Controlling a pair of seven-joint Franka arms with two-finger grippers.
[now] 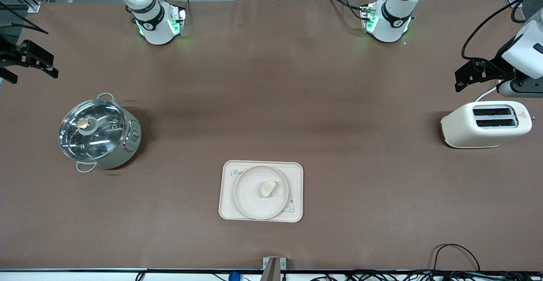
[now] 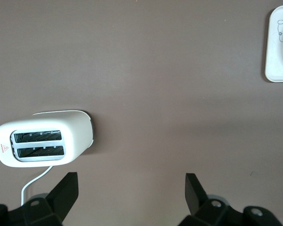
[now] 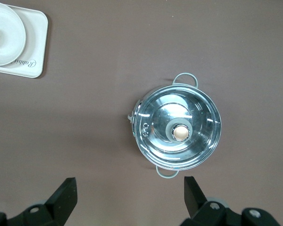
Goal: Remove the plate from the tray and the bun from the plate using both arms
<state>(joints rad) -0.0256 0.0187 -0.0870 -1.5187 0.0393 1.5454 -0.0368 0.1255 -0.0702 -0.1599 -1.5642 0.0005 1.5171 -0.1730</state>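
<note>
Front view shows the tray (image 1: 261,191) nearest the camera on the brown tabletop (image 1: 271,102), carrying the plate (image 1: 261,192) with the bun (image 1: 268,188) lying on it. Farther back stand the lidded pot (image 1: 99,133) and the toaster (image 1: 486,124). Right gripper (image 3: 127,197) hangs over the pot, left gripper (image 2: 132,195) over the toaster, both fingers spread wide, empty.

tray (image 2: 279,52): cut by left wrist edge | plate (image 3: 4,40): cut by right wrist edge
</note>
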